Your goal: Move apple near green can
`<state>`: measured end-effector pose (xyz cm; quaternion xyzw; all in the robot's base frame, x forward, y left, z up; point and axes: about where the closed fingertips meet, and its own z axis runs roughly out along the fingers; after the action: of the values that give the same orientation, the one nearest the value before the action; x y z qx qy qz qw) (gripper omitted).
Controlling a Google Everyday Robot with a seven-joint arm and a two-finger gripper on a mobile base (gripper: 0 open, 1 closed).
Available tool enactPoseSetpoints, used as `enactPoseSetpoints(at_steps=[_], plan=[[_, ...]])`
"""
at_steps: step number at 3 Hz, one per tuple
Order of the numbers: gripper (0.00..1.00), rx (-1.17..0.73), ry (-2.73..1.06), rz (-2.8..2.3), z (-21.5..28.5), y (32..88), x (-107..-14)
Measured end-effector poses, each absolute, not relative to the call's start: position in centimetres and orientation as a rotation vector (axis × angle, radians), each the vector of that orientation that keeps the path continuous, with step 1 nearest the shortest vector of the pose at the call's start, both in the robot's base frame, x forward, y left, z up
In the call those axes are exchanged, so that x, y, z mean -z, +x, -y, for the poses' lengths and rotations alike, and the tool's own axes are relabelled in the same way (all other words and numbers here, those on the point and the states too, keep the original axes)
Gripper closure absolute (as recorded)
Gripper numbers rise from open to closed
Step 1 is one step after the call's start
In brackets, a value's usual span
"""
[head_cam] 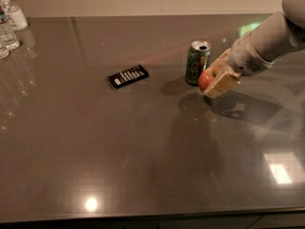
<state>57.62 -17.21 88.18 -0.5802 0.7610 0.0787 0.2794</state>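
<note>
The green can (pixel 198 62) stands upright on the dark table (pixel 143 142), right of centre. The red apple (pixel 206 80) is just to the can's lower right, almost touching it, low at the table surface. My gripper (pixel 213 83) reaches in from the right with its tan fingers (pixel 223 84) closed around the apple's right side. The right side of the apple is hidden by the fingers.
A flat black snack bar wrapper (pixel 127 76) lies left of the can. Clear water bottles (pixel 8 27) stand at the far left corner. My pale arm (pixel 271 37) stretches in from the upper right edge.
</note>
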Motion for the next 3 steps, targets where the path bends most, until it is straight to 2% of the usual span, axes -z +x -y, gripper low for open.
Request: enactPoseSetpoints(at_steps=[1,2,3], plan=[[1.0,-0.209,-1.544,-2.053,17.34,58.25,-87.28],[0.84,-0.206,-1.532,-2.064,17.45,58.72,-86.71],[0.61,-0.201,-1.525,-2.074,17.65,58.98,-86.34]])
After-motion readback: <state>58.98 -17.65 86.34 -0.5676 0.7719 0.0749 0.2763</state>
